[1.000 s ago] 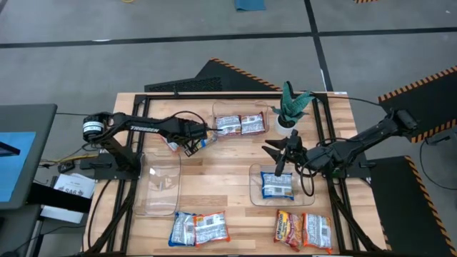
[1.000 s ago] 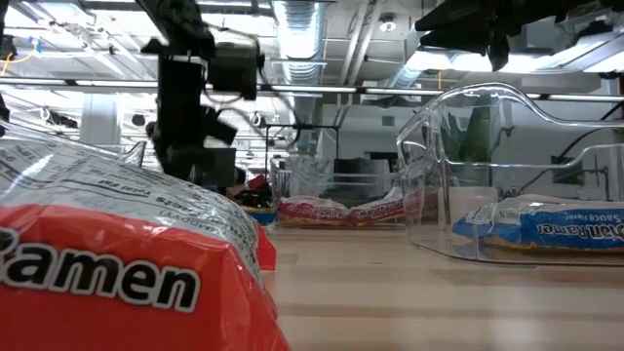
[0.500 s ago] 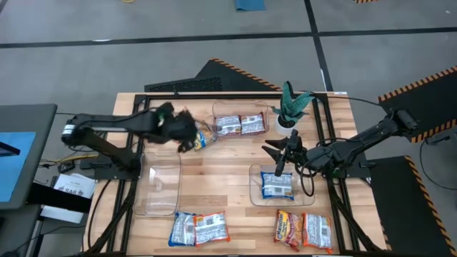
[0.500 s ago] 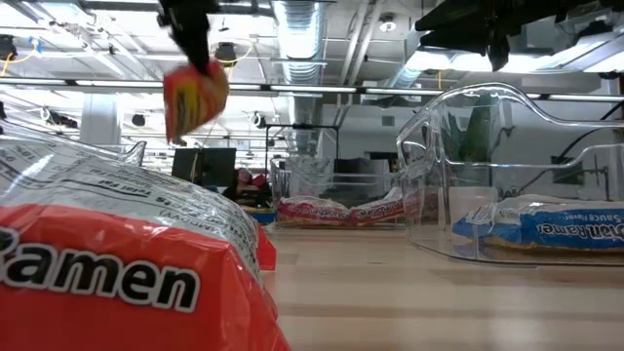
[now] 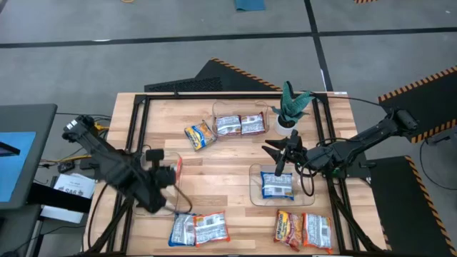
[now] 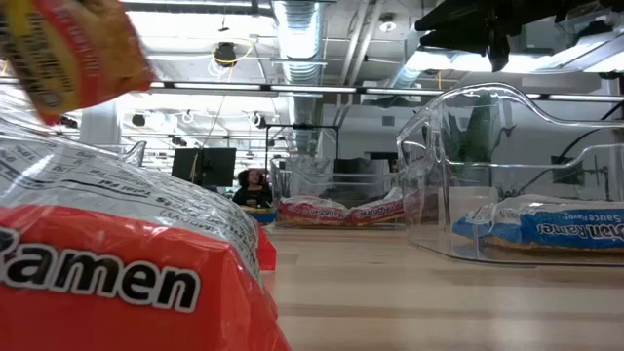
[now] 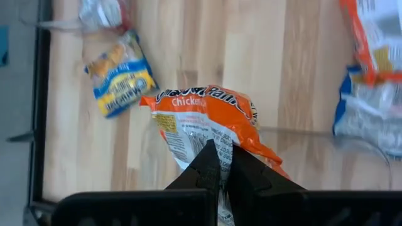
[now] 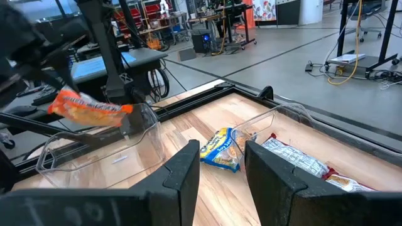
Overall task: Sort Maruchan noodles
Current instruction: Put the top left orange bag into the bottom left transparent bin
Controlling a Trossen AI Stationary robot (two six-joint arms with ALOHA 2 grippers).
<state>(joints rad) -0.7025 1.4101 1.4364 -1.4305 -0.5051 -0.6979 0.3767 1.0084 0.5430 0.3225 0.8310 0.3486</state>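
Over the empty clear bin [image 8: 107, 147] on the table's left side, the left gripper [image 7: 220, 164] pinches an orange chicken ramen packet [image 7: 207, 122] by one edge, so it dangles ready to drop in, I'd guess. Right gripper [image 5: 280, 158] waits spread apart above the blue packet's bin [image 5: 255, 194].

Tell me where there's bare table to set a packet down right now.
Bare wood lies mid-table, between the loose yellow-blue packet and the right bin holding a blue packet. The back-left corner is bare too. It is crowded along the front edge, with two packet pairs, and front-left, where the left gripper holds an orange packet over the clear bin.
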